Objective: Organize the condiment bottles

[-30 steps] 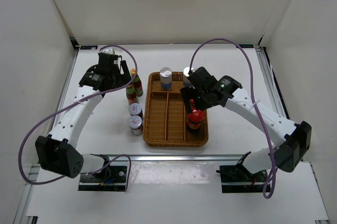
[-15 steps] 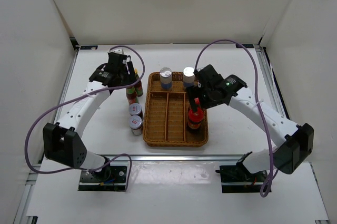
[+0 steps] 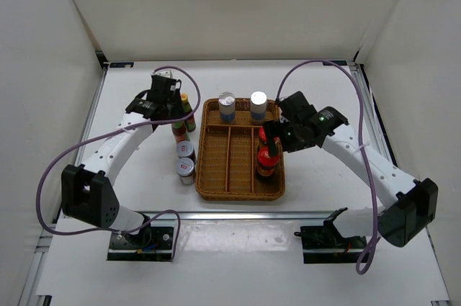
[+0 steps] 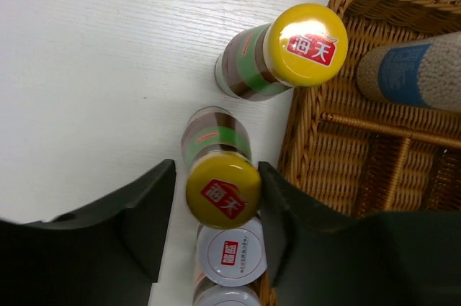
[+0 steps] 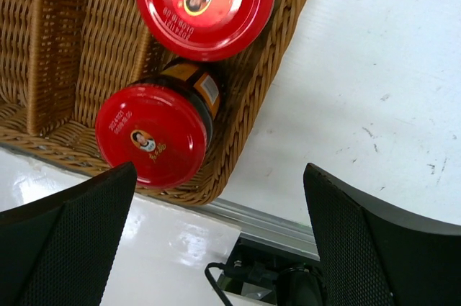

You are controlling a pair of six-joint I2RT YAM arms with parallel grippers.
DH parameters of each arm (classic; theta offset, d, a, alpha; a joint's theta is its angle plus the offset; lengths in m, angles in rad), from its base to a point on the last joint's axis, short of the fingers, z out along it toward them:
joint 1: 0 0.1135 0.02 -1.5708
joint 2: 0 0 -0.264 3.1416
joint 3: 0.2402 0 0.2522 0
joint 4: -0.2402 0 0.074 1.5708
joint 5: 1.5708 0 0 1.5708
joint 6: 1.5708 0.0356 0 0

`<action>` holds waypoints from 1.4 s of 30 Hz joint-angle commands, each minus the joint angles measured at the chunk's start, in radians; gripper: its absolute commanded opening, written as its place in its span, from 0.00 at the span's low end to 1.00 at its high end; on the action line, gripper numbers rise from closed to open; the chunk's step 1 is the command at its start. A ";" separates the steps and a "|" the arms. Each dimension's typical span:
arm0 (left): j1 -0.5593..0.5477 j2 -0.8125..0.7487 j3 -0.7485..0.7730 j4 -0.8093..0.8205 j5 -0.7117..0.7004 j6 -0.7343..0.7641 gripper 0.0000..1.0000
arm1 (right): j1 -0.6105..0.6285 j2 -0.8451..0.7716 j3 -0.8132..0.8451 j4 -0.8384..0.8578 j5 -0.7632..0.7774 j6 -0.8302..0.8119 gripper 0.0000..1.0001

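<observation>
My left gripper (image 3: 176,117) (image 4: 216,198) straddles the cap of a yellow-capped bottle (image 4: 223,191) (image 3: 179,130) standing on the table. Its jaws are about half closed: the right finger touches the cap, and a thin gap shows at the left finger. A second yellow-capped bottle (image 4: 302,47) (image 3: 186,110) stands just beyond. Two silver-lidded jars (image 3: 186,150) (image 3: 186,168) stand beside the wicker tray (image 3: 216,189). Two red-capped jars (image 5: 204,0) (image 5: 151,137) sit in its right compartment. Two silver-capped shakers (image 3: 227,106) (image 3: 258,104) stand at its back. My right gripper (image 3: 279,133) (image 5: 220,198) is open and empty, near the tray's right rim.
The wicker tray's rim (image 4: 310,126) runs right beside the bottle between my left fingers. White walls enclose the table on three sides. A metal rail (image 5: 274,227) marks the near table edge. Purple cables arch over both arms.
My left gripper has moved over the nearer yellow-capped bottle and its jaws have narrowed around the cap. My right gripper has shifted slightly to the right near the red-capped jars, still open.
</observation>
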 commanded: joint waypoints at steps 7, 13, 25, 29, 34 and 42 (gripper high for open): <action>0.001 -0.018 0.017 0.039 -0.004 0.054 0.38 | -0.009 -0.078 -0.092 -0.003 -0.033 0.004 1.00; 0.001 -0.081 0.039 0.018 -0.052 0.108 0.11 | -0.009 -0.087 -0.139 0.009 -0.042 0.014 1.00; -0.008 -0.268 0.189 -0.021 -0.031 0.145 0.11 | -0.048 -0.128 -0.139 -0.061 0.016 0.075 1.00; -0.029 -0.282 0.263 -0.021 0.063 0.119 0.11 | -0.091 -0.182 -0.164 -0.080 0.027 0.104 1.00; -0.127 -0.216 0.368 -0.021 0.109 0.074 0.11 | -0.112 -0.209 -0.197 -0.121 0.027 0.141 1.00; -0.251 -0.073 0.471 -0.021 0.134 0.061 0.11 | -0.112 -0.246 -0.197 -0.121 0.038 0.150 1.00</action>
